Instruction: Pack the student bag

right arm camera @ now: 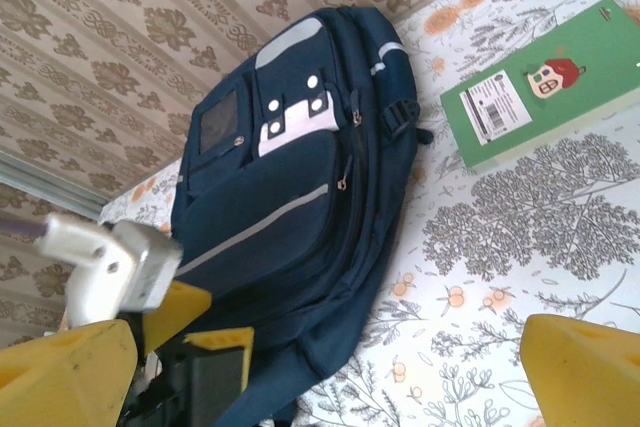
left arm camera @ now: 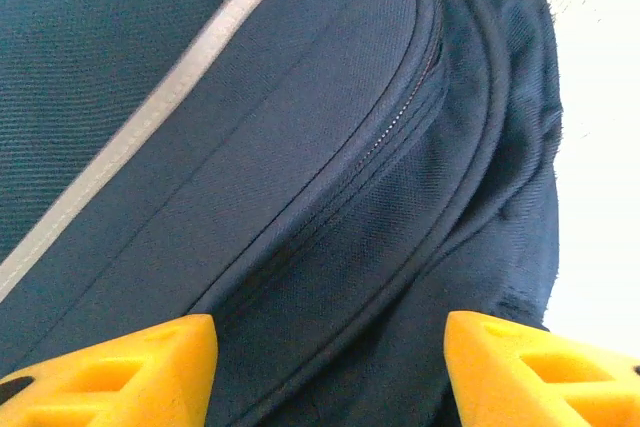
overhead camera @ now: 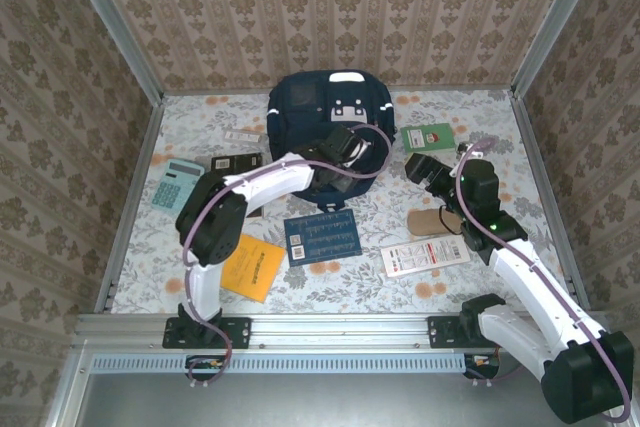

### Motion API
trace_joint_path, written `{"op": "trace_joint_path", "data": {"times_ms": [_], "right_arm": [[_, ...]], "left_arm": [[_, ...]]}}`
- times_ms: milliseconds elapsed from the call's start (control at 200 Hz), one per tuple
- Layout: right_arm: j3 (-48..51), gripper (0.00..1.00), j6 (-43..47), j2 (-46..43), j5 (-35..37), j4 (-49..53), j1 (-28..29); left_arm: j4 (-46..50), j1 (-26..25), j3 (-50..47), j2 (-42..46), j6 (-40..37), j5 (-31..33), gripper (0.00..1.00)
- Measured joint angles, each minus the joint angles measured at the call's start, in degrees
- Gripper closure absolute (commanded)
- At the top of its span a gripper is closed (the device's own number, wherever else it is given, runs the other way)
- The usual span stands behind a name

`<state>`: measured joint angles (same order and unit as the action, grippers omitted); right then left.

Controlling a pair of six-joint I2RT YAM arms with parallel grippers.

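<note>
Navy student bag (right arm camera: 290,247), pale reflective stripe (right arm camera: 262,221)

The student bag (overhead camera: 310,97) lies mid-table, calculator (overhead camera: 178,183) to its left, book (overhead camera: 432,136) to its right.

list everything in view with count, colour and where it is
student bag: one, navy blue, far middle of table
green book: one, green, right of bag
calculator: one, light blue, left side
thin strip: one, white, left of bag
flat packet: one, black, beside calculator
blue book: one, blue, near middle
booklet: one, orange, near left
pouch: one, tan, right side
label packet: one, white and red, near right
table: one, floral cover, under everything
left gripper: one, orange-yellow, open over bag's pocket
right gripper: one, orange-yellow, open, right of bag
</note>
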<state>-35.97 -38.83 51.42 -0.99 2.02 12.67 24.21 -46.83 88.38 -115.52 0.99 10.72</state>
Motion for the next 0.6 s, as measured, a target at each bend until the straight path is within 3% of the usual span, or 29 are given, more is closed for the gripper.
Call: {"op": "trace_joint_path", "data": {"times_ms": [230, 600], "right_arm": [[0.0, 0.0, 0.0, -0.07, 0.55, 0.42, 0.0], [0.0, 0.0, -0.04, 0.96, 0.55, 1.09, 0.0]], "left_arm": [[3.76, 0.42, 10.27, -9.25, -2.8, 0.04, 0.36], [3.13, 2.64, 12.57, -10.12, -4.37, 1.05, 0.32]]}}
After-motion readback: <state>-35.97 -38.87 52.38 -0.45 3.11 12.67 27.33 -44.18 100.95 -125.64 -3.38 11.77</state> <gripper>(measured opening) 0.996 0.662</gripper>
